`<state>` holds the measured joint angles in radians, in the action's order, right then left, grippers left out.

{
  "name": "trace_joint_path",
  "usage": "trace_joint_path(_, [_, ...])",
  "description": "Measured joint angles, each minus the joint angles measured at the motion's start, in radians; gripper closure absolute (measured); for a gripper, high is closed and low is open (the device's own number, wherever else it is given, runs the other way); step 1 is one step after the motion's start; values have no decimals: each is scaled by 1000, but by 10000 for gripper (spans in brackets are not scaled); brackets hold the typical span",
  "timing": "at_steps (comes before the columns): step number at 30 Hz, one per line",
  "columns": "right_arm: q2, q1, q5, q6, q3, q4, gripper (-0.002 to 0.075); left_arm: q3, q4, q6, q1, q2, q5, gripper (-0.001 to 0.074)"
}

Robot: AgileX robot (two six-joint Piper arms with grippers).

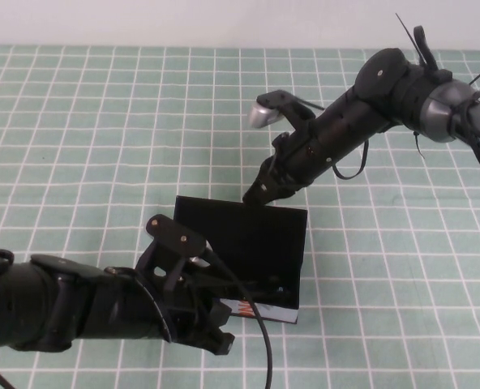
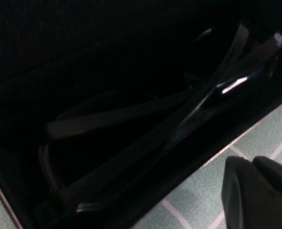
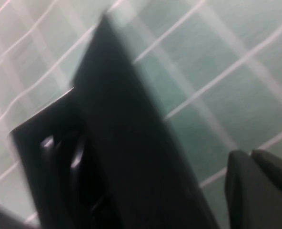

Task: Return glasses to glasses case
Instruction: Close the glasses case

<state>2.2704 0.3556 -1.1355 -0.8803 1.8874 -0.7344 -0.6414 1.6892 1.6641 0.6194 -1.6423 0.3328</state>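
The glasses [image 2: 146, 138] are lying inside the open glasses case [image 1: 248, 235] on the desk [image 1: 78, 121], the left pincer [image 1: 216, 328] pressing together at its front and the right pincer [image 1: 260, 193] closing behind its lid, risking tipping the case

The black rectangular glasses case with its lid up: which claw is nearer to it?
Left. The left claw is at the black rectangular glasses case's front edge; the right claw hovers by the raised lid's top edge.
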Motion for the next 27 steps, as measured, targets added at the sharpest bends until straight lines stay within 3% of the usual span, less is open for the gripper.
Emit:
trace_joint_path(15, [-56,2,-69,-124,2,-110,737,0,30,25,0,-50,22,737])
trace_joint_path(27, [-60,36,-20,-126,2,-48,737,0,30,25,0,-50,33,737])
